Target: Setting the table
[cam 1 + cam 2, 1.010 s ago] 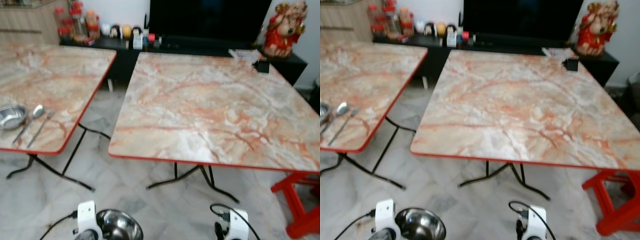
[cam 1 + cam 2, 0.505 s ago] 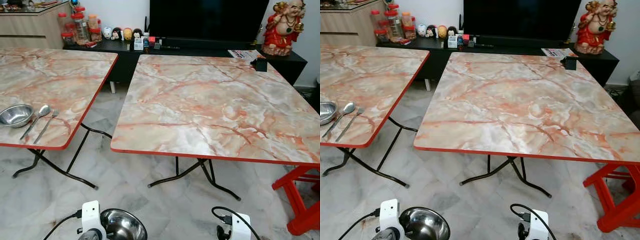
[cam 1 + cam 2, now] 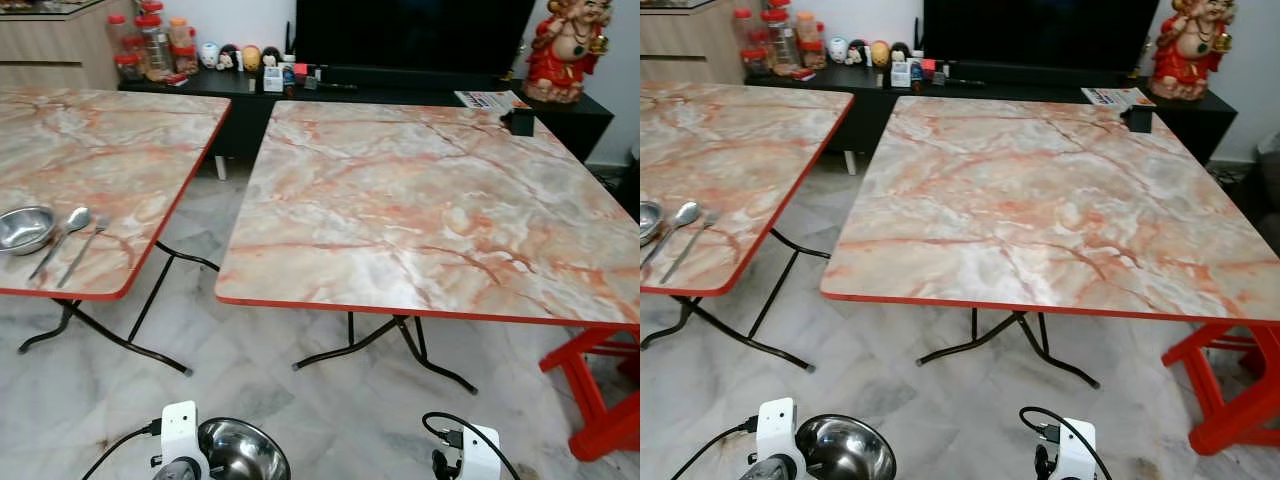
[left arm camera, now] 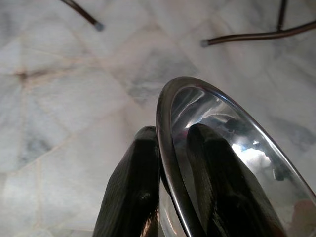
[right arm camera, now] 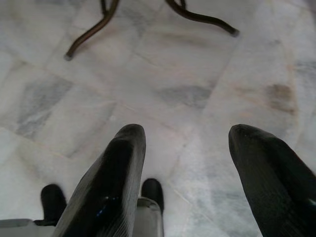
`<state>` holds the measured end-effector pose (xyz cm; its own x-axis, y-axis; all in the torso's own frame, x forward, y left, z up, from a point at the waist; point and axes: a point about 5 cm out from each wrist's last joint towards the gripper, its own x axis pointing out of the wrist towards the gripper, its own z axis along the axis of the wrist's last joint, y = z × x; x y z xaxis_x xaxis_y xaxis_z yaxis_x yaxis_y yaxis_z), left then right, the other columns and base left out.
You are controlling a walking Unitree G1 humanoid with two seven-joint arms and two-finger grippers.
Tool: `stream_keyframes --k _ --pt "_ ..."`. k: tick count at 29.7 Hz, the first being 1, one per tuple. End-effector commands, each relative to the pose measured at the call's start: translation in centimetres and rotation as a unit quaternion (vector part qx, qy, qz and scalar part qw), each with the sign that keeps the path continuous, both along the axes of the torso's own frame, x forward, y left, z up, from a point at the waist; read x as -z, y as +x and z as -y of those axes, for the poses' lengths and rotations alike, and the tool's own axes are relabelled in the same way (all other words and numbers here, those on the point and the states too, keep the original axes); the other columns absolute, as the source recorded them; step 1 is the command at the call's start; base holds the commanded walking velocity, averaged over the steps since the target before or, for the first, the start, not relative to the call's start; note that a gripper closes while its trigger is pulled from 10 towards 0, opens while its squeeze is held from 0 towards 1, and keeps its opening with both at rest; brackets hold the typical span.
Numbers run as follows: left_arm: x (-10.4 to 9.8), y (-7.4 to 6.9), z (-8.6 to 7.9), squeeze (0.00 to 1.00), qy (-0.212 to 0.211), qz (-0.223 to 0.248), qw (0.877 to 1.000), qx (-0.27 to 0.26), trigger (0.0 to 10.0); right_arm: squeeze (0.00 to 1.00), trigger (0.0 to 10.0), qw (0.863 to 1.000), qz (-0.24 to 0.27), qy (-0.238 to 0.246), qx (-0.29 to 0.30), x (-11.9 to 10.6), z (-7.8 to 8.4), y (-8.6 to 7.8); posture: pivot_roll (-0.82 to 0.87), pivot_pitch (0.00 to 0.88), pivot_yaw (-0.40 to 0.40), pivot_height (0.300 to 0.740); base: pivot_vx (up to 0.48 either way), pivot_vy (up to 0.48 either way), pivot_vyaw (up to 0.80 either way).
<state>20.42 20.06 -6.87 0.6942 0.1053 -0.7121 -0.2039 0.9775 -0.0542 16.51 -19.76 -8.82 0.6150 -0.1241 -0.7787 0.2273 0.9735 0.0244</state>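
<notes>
We can read no text, label or number anywhere; the printed paper [image 3: 490,99] on the black cabinet [image 3: 585,120] is too small.

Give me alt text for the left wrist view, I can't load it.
The left gripper is shut on the rim of a steel bowl, one black finger outside the rim and one inside. Beyond it lies pale marble floor, with the feet of dark metal table legs at the far edge.

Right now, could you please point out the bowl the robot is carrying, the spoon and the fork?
carried bowl [image 3: 243,452], left eye view, inner bottom
spoon [image 3: 76,218], left eye view, its scoop
fork [image 3: 82,252], left eye view, mid-handle
</notes>
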Motion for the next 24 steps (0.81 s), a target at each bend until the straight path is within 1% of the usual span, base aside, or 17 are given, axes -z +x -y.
stream_keyframes --k 1,16,24 --pt "0.05 0.02 0.32 0.00 0.001 -0.002 1.000 0.006 10.0 0.00 10.0 1.000 0.001 -0.004 0.003 -0.06 0.30 0.02 0.01 0.000 -0.052 0.740 0.000 -0.304 0.00" --pt "0.09 -0.07 0.33 0.00 0.002 -0.002 1.000 0.009 10.0 0.00 10.0 1.000 0.000 -0.005 0.004 -0.01 0.38 -0.16 0.00 0.000 -0.047 0.740 0.000 -0.308 0.00" --pt "0.15 -0.24 0.21 0.00 0.003 -0.003 1.000 0.010 10.0 0.00 10.0 1.000 0.000 -0.006 0.004 0.04 0.43 -0.32 -0.01 0.000 -0.038 0.740 0.242 -0.309 0.00"
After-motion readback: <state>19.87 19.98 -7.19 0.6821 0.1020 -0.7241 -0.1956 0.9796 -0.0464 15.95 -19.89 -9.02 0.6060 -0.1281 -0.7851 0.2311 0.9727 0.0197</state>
